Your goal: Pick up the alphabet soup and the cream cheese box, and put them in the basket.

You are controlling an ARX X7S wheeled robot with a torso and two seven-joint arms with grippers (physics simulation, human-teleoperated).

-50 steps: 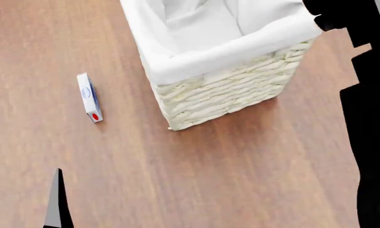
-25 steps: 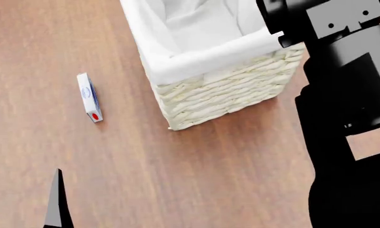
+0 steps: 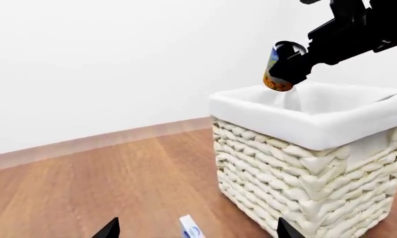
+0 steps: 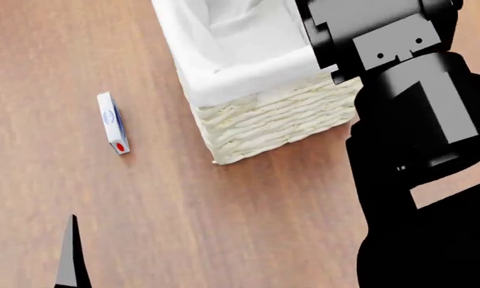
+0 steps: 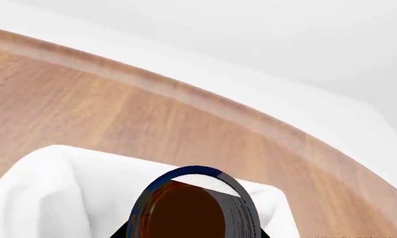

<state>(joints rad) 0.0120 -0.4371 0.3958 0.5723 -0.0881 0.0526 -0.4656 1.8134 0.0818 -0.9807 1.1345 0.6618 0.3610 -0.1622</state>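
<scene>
Left wrist view: right gripper (image 3: 293, 63) clamped on alphabet soup (image 3: 276, 69), held tilted above basket (image 3: 317, 148) opening; advisable to lower within the liner before release. Left fingertips (image 3: 107, 229) spread apart, empty.
Head view: cream cheese box (image 4: 113, 122) lying on floor (image 4: 224, 228), well apart from basket, unobstructed.
Right wrist view: can end-on over the liner; no obstruction seen

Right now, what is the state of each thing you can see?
alphabet soup: held tilted in the air above the basket opening.
basket: upright on the floor; inside mostly hidden.
cream cheese box: on the floor beside the basket, untouched.
right gripper: shut on the can.
left gripper: open, holding nothing.
</scene>
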